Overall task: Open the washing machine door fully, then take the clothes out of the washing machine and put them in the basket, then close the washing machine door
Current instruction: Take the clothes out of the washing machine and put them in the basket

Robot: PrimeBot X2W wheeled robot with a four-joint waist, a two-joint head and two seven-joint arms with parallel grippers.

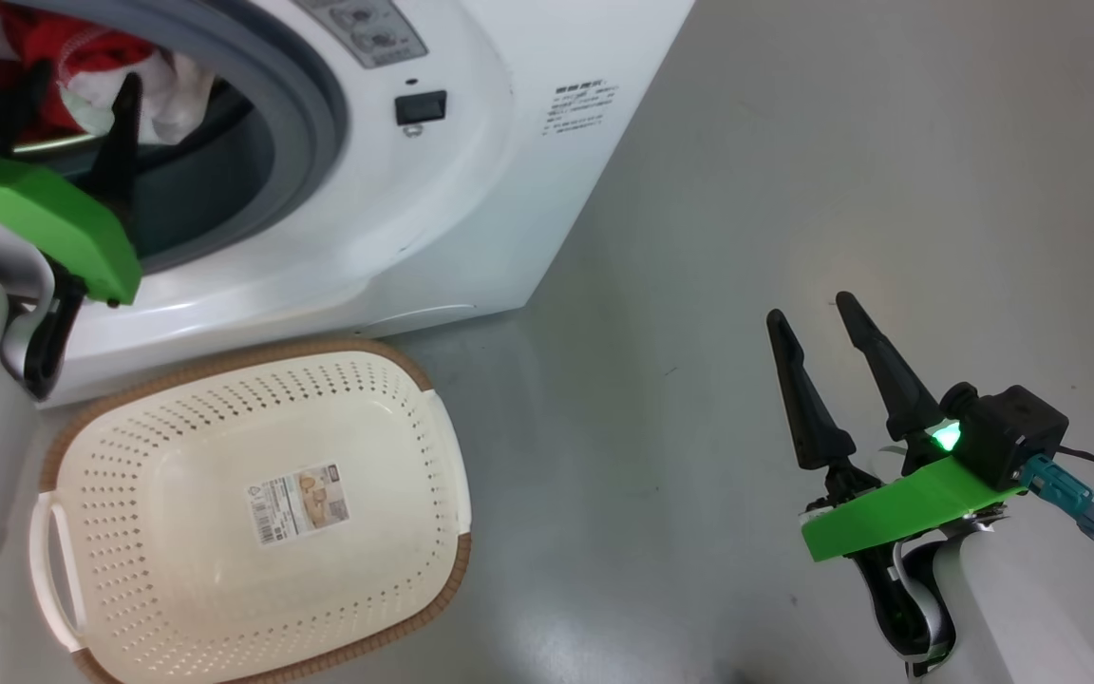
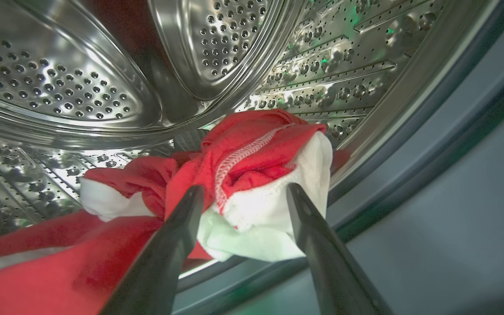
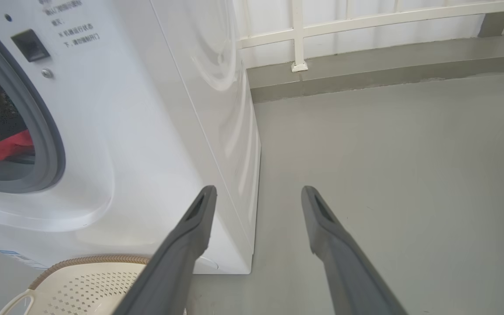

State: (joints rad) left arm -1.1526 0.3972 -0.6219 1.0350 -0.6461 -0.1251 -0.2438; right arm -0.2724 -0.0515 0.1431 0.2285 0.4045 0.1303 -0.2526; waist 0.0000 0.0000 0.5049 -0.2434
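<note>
The white washing machine [image 1: 471, 190] stands with its mouth uncovered; the washing machine door is out of view. Red and white clothes [image 2: 252, 166] lie at the front of the steel drum [image 2: 59, 87]. My left gripper [image 2: 244, 192] reaches into the mouth, open, its two fingers on either side of the white and red bunch. From the head view, the left gripper [image 1: 82, 85] points into the grey-ringed opening at the clothes [image 1: 82, 52]. The cream basket [image 1: 224, 366] sits on the floor below the mouth, holding nothing. My right gripper [image 1: 811, 309] hovers open over the floor, far right.
Grey floor [image 1: 794, 142] stretches to the right of the machine. The right wrist view shows the machine's side [image 3: 217, 109], the basket's rim [image 3: 81, 262] below it, and a white railing [image 3: 298, 35] on a low kerb at the back.
</note>
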